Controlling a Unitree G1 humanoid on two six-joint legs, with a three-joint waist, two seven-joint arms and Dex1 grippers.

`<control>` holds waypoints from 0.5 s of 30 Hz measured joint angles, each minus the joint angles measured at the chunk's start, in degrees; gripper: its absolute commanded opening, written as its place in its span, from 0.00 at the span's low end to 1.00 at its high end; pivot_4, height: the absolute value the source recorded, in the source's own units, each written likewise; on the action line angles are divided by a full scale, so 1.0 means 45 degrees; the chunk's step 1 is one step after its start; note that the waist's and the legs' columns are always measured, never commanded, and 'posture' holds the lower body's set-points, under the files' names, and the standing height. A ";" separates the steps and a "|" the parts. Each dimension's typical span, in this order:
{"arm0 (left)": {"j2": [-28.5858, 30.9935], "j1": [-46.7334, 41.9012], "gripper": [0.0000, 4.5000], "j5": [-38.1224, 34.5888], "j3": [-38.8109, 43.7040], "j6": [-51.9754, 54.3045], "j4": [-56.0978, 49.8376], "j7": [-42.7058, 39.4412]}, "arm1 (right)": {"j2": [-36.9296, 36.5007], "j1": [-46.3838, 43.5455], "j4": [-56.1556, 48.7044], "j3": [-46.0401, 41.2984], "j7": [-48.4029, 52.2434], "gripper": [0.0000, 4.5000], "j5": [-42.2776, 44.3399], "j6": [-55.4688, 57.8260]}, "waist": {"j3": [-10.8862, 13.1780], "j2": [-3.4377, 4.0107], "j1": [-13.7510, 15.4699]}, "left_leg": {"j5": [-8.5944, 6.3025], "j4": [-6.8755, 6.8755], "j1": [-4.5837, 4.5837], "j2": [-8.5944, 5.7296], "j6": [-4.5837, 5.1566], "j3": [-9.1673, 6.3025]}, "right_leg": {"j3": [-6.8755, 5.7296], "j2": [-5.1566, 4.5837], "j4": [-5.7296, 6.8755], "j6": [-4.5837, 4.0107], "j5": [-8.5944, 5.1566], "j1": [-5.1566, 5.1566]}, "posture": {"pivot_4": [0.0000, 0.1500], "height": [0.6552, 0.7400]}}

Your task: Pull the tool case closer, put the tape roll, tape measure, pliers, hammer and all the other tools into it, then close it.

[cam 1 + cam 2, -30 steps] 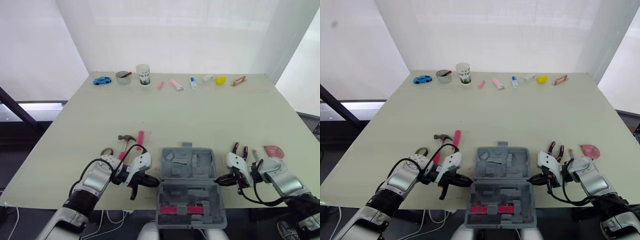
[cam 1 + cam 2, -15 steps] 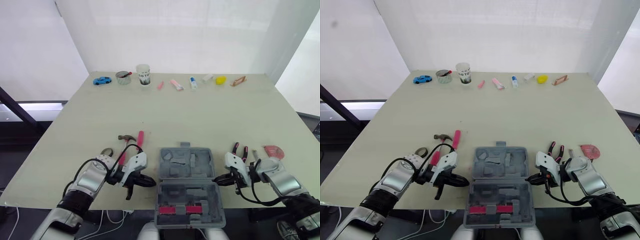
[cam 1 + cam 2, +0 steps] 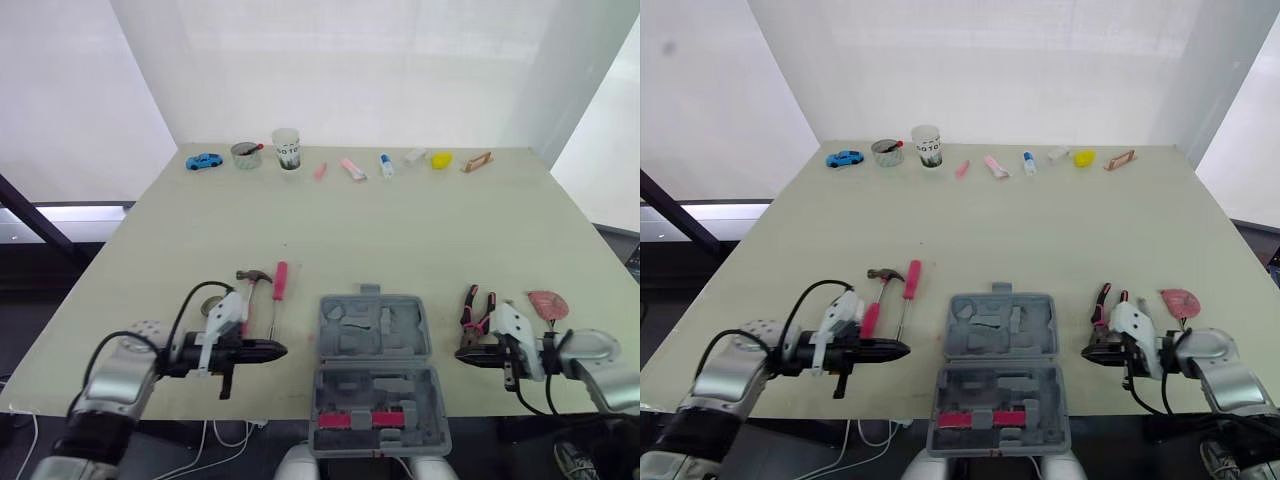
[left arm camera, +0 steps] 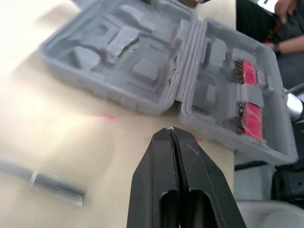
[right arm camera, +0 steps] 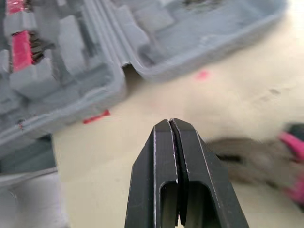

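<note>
Both arms have drawn back from the flanks of the tool case (image 3: 372,340); the left pincer (image 3: 272,350) now lies well to its left, the right pincer (image 3: 466,354) nearer its right side, each pressed shut on nothing; the case lies open and flat at the near edge of the tabletop (image 3: 400,230), its front half seemingly overhanging; it looks like rigid moulded plastic, probably light and apt to slide, best taken by its side walls; the hammer (image 3: 256,275) and pliers (image 3: 474,304) flank it; broad bare room lies beyond.
</note>
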 measured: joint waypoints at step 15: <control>-0.1845 0.3492 0.01 -0.2111 0.5104 -0.0428 -0.0834 0.3721 | 0.1610 0.5057 -0.2182 -0.4608 -0.3678 0.00 0.1861 -0.1860 | -0.0004 -0.0003 -0.0004 | -0.0001 -0.0012 0.0080 0.0031 -0.0003 0.0019 | 0.0054 -0.0005 -0.0003 -0.0011 -0.0050 0.0035 | 1.00 1.00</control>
